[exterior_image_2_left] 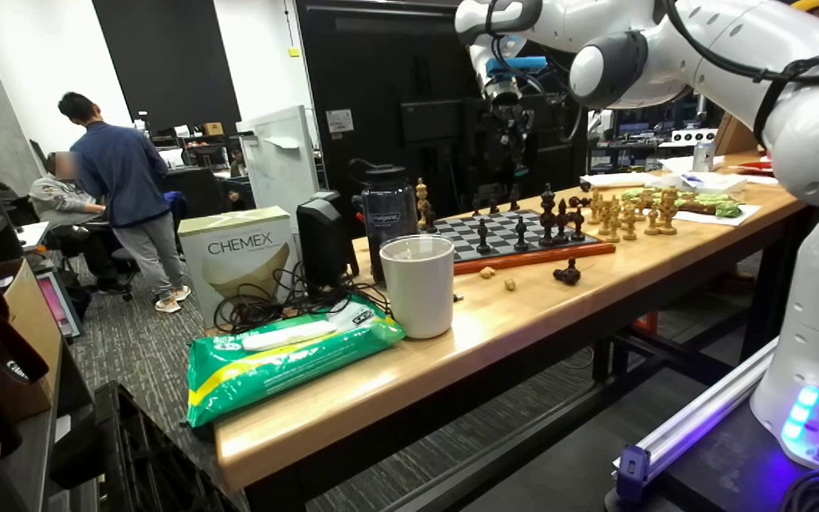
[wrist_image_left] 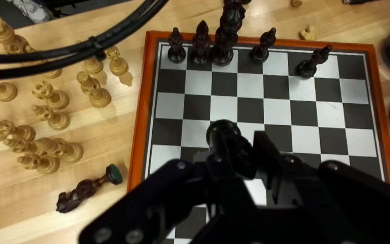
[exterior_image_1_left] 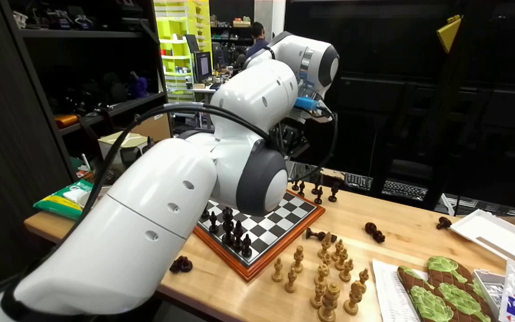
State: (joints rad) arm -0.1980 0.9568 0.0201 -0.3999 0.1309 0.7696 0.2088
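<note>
My gripper [wrist_image_left: 240, 145] is shut on a dark chess piece [wrist_image_left: 222, 127], its round base pointing away from the fingers in the wrist view. An exterior view shows the gripper [exterior_image_2_left: 517, 139] above the chessboard [exterior_image_2_left: 502, 231], the piece's green underside [exterior_image_2_left: 521, 171] hanging lowest, clear of the board. Below in the wrist view spreads the checkered board [wrist_image_left: 251, 112] with its orange-brown rim. Several dark pieces stand along one edge, among them a tall one [wrist_image_left: 222, 56]. Beside the board stand several light wooden pieces [wrist_image_left: 100, 96], and a dark knight [wrist_image_left: 83, 189] lies on its side.
Other dark pieces lie tipped on the table, such as one [exterior_image_1_left: 374, 232] and another [exterior_image_2_left: 567, 272]. A pale cup [exterior_image_2_left: 418, 291], a dark bottle [exterior_image_2_left: 388, 213] and a green wipes pack [exterior_image_2_left: 288, 370] stand near the board. An oven mitt [exterior_image_1_left: 449, 290] and white tray [exterior_image_1_left: 499, 237] lie further along.
</note>
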